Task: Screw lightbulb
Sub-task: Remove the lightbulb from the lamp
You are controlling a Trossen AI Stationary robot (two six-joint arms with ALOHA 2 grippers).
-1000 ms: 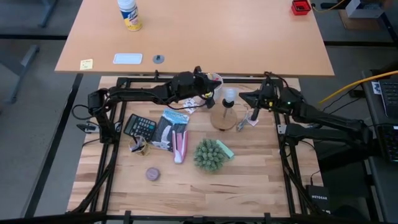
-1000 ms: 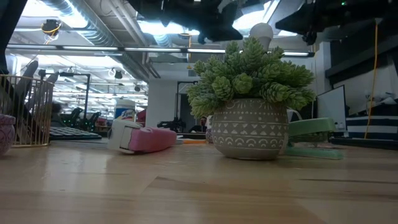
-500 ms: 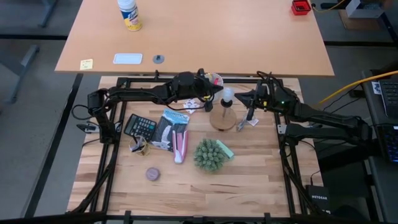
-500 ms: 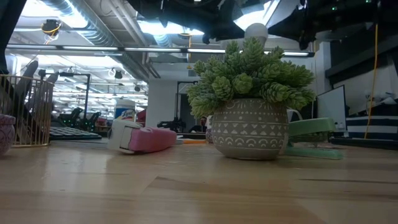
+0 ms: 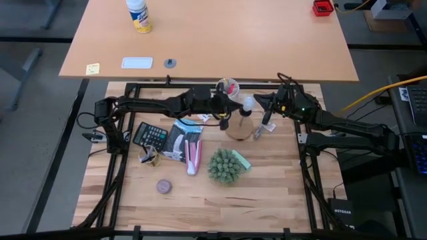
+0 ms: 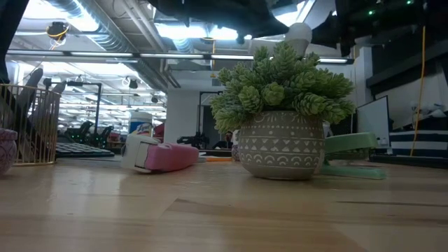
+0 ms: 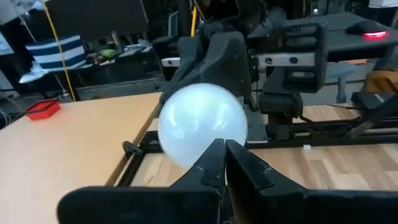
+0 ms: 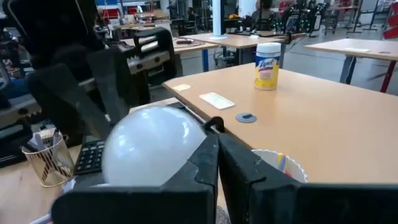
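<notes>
The puck stands nearest the front edge, with the plant to its right and bare wood in front of both. Just left of the plant lie a pink-and-white stapler [image 5: 192, 155] and a packet [image 5: 179, 137]; farther left are the calculator [image 5: 151, 135] and a wire basket [image 5: 148, 157]. A green stapler is at the plant's right side. Behind the plant sits the wooden disc [image 5: 239, 127], and the bulb [image 5: 246, 103] stands upright over it. The left gripper [image 5: 223, 115] is beside the bulb's left, fingers together and holding nothing. The right gripper [image 5: 267, 115] is beside its right, fingers also together. A cup [image 5: 227, 87] stands behind, at the table's far edge.
</notes>
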